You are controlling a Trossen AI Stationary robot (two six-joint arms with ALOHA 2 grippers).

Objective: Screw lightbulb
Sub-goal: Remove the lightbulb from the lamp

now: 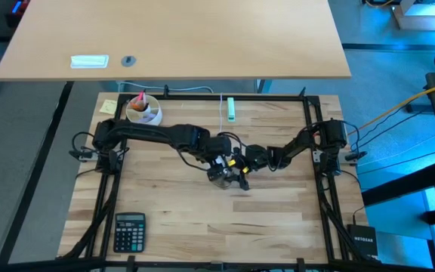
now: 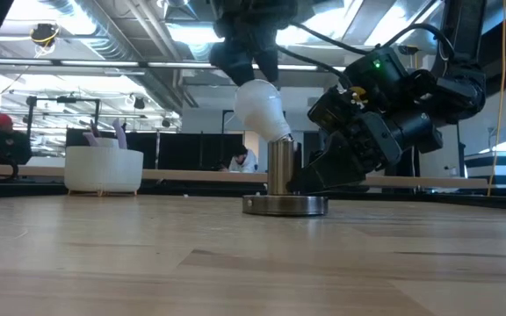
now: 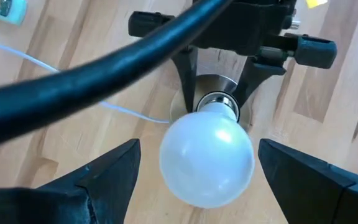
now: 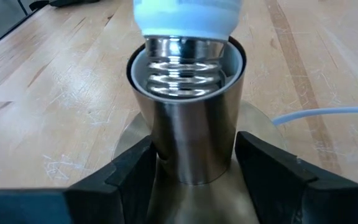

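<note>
**Two grippers at the socket, bulb tilted in its mouth**

Two arms meet at the socket (image 2: 285,189), which stands mid-table on a round metal base (image 2: 285,205).

- The lightbulb (image 2: 261,109) sits with its screw base in the socket's mouth, head leaning off vertical, away from the right arm in the low view. In the right wrist view the bulb's threads (image 4: 180,74) show inside the rim, not fully down.
- Left gripper (image 3: 197,180) comes from above the socket. Its fingers (image 3: 107,177) are spread, one on each side of the bulb head, with a clear gap on both sides in the left wrist view. No contact visible.
- Right gripper (image 4: 194,163) is low, beside the socket. Its fingers (image 4: 132,165) bracket the socket barrel just above the base, close against it on both sides. Looks like a pinch on the barrel, but I cannot tell how firm.
- A thin white cord (image 4: 325,113) runs off from the socket base across the wood.
- Well apart from the socket: white cup (image 1: 143,110) toward the far-left corner of the table, calculator (image 1: 129,231) toward the near-left corner.
</note>
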